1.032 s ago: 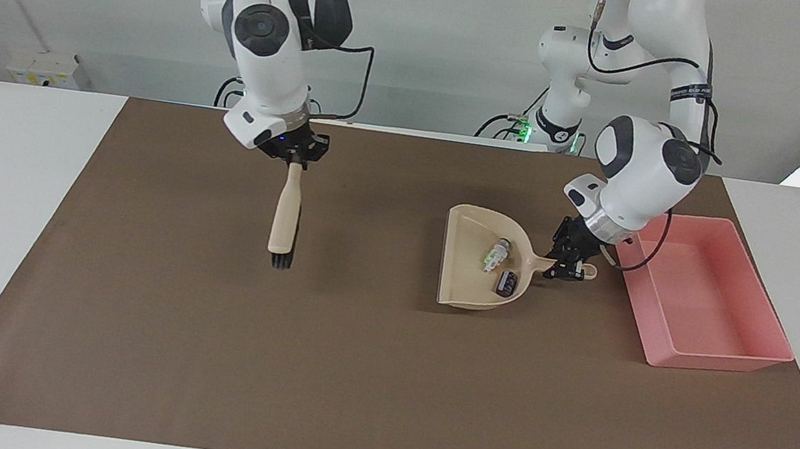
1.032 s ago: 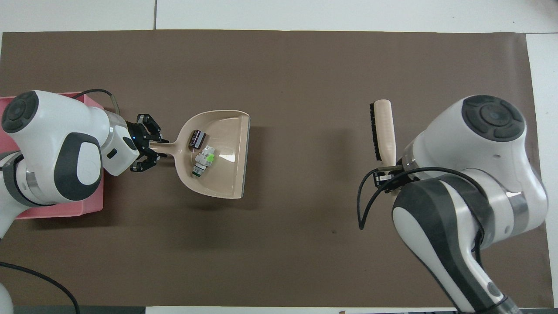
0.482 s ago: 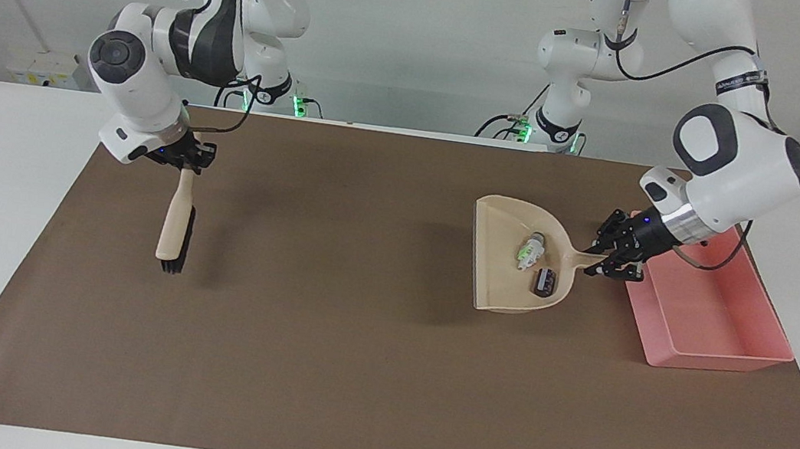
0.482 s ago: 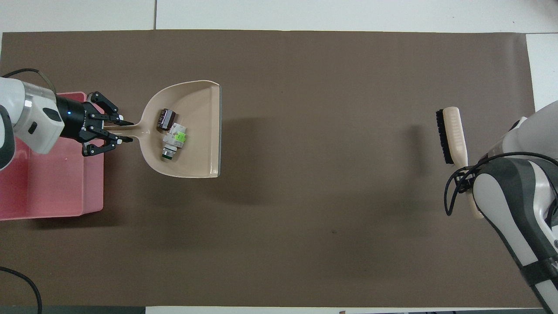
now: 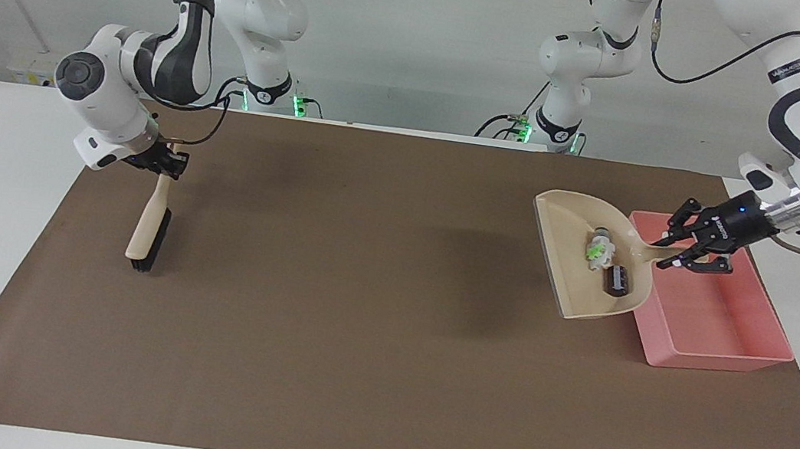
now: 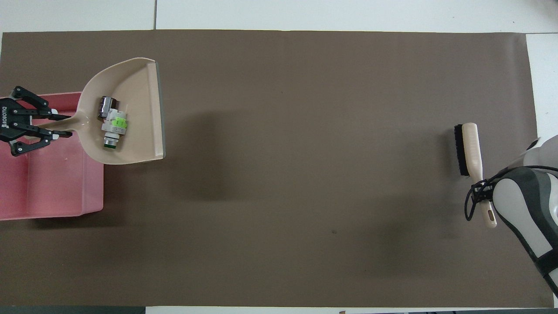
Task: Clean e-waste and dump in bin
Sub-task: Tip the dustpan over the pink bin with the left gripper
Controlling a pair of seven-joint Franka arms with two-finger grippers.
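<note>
Facing view: left gripper (image 5: pixel 675 249) fingers clenched on the dustpan (image 5: pixel 580 267) handle, raised by the bin (image 5: pixel 726 329); both e-waste (image 5: pixel 607 263) bits lie inside. Light and loose, they'll likely slide when tipped, so grip the stiff handle. Right gripper (image 5: pixel 162 166) fingers clench the brush (image 5: pixel 146 230) over the surface's other end

Dustpan (image 5: pixel 588 261): lifted off the brown mat and carried by the left gripper (image 5: pixel 674 254) toward the bin (image 5: pixel 727 352); formerly held low beside the bin, now raised with its handle over the bin's rim.
E-waste (image 5: pixel 607 263): carried along inside the dustpan.
Brush (image 5: pixel 147 234): swung by the right gripper (image 5: pixel 162 164) farther away from the bin, bristles lowered near the mat.
</note>
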